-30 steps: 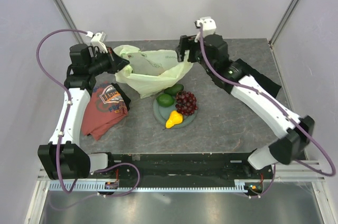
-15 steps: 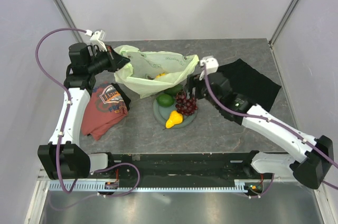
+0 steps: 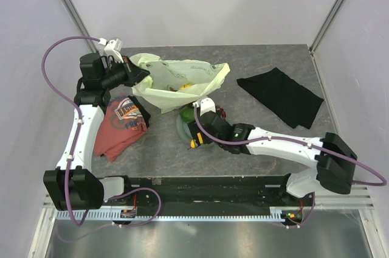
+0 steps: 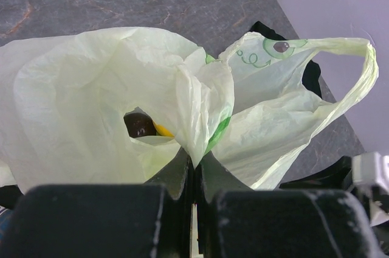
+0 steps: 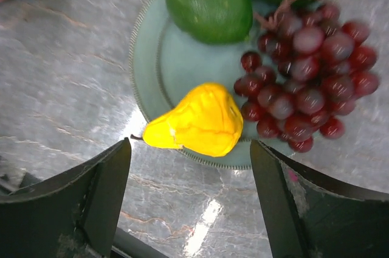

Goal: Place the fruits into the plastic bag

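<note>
Pale green translucent plastic bag [image 3: 176,80] is spread at the far left-centre of the grey table [image 3: 152,148]. Its left edge is pinched in the fully closed left gripper [image 4: 193,170]. Inside, a dark purple-brown plum [image 4: 140,125] and a yellow-orange round fruit [image 4: 163,130] are seen. Right gripper [image 5: 191,148] is held over the round grey-green plate [image 5: 176,69] just near of the bag, jaws wide, nothing gripped. Yellow pear [image 5: 197,121] is framed between the fingers. Dark red grape bunch [image 5: 304,87] and dark green oval fruit [image 5: 209,2] are also on the plate.

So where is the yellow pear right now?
In the right wrist view, the yellow pear lies at the edge of the grey-green plate, just left of the red grape bunch, under the open right gripper.
</note>
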